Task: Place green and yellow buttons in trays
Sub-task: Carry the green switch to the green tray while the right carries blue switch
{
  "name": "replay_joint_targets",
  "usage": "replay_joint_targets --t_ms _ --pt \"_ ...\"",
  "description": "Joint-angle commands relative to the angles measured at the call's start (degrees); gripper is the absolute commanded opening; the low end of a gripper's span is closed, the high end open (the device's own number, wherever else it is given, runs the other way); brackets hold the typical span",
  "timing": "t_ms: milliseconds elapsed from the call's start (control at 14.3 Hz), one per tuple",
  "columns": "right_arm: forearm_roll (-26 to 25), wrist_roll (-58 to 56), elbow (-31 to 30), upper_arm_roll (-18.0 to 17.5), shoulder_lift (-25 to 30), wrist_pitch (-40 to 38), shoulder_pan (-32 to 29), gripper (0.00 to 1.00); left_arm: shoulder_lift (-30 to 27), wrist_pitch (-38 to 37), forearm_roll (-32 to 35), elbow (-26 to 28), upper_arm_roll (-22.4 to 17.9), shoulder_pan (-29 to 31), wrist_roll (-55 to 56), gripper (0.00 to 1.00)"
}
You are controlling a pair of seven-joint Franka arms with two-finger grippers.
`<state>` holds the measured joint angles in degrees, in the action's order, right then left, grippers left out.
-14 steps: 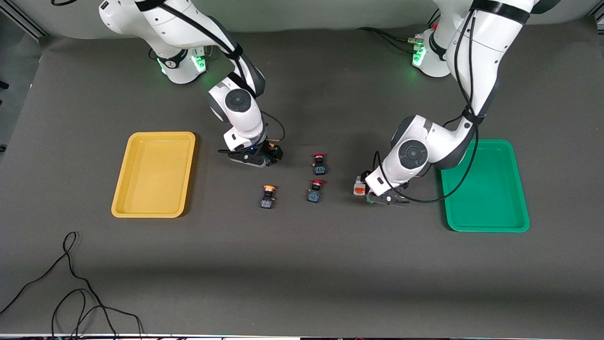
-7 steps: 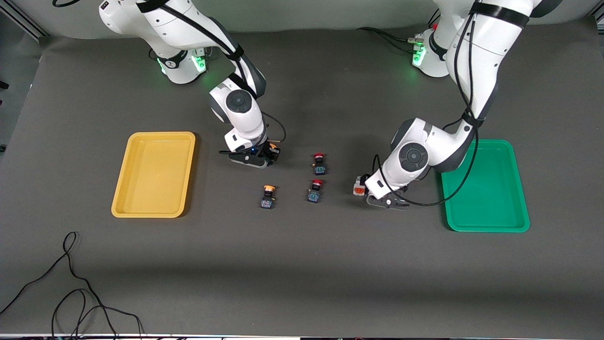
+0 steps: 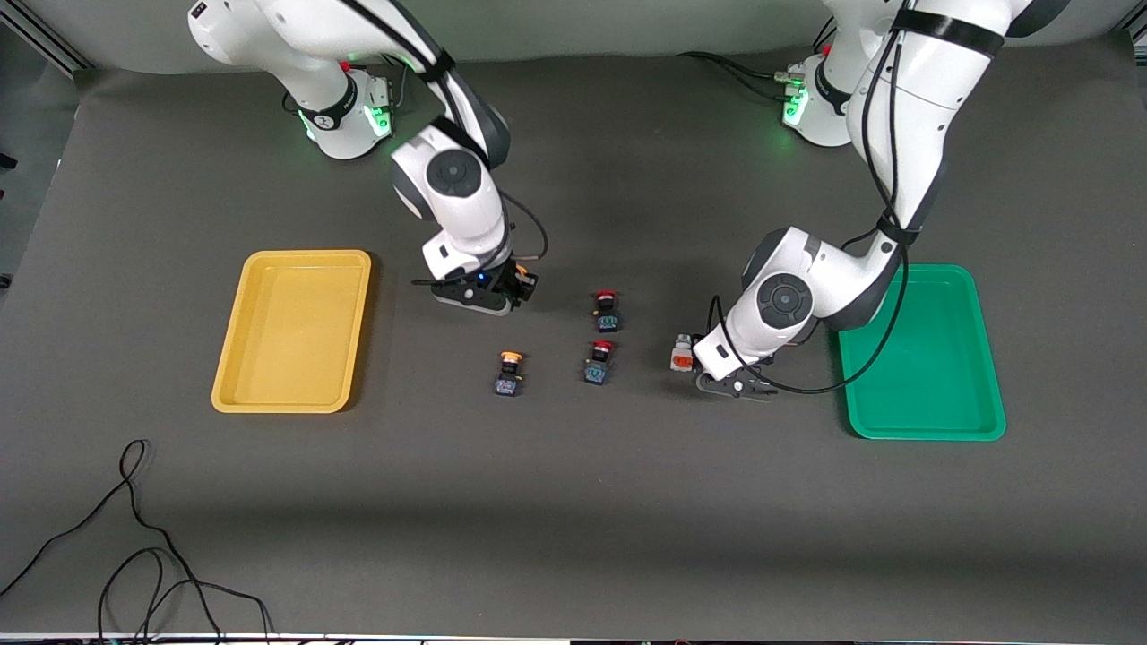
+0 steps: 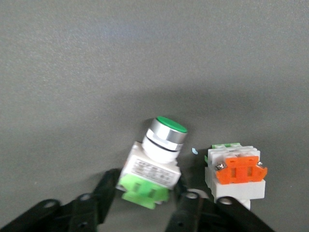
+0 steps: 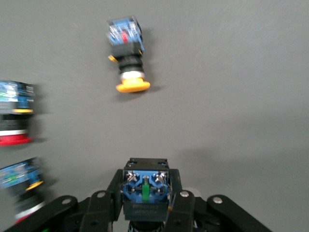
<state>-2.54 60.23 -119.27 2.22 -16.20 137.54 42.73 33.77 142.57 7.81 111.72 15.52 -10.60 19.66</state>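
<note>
My right gripper (image 3: 513, 291) is shut on a black-blue switch (image 5: 145, 189) and holds it just above the table, between the yellow tray (image 3: 305, 256) and the red-capped switches. A second black-blue switch with an orange-yellow cap (image 3: 508, 374) lies on the table nearer the front camera; it also shows in the right wrist view (image 5: 126, 46). My left gripper (image 3: 730, 383) is low at the table, its fingers (image 4: 110, 186) closing around a white-bodied button with a green cap (image 4: 159, 154), which is tilted. A white button with an orange block (image 4: 239, 171) lies right beside it (image 3: 683, 354). The green tray (image 3: 927, 436) is empty.
Two red-capped black-blue switches (image 3: 607, 309) (image 3: 598, 361) lie mid-table between the two grippers. A black cable (image 3: 134, 537) loops on the table near the front camera, at the right arm's end.
The right arm has risen a little with the switch in its gripper. The left gripper has shifted slightly at the green button.
</note>
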Motion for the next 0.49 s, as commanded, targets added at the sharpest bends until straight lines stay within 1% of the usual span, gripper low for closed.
replay_joint_targets --t_ms 0,140,210,350,421 --pt "-1.2 -1.6 10.9 0.7 3.2 -16.8 0.5 0.34 1.0 1.0 1.0 -1.1 -0.1 0.0 0.2 0.00" --pt "-1.1 -7.2 16.5 1.4 3.3 -23.9 -0.4 0.34 1.0 0.9 1.0 -1.6 -0.1 0.1 0.1 0.00" --pt "-1.1 -11.6 16.9 3.2 3.7 -24.8 -0.8 0.34 1.0 0.8 1.0 -1.6 -0.1 0.3 0.1 0.00" --pt "-0.6 -21.9 16.1 8.8 5.5 -25.0 -0.8 0.34 -0.2 -0.7 1.0 -2.5 -0.1 0.6 -0.6 0.00" --pt "-0.6 -27.0 15.1 11.7 6.4 -25.4 -0.8 0.34 -2.1 -3.3 1.0 -3.0 -0.1 1.0 -1.1 0.00"
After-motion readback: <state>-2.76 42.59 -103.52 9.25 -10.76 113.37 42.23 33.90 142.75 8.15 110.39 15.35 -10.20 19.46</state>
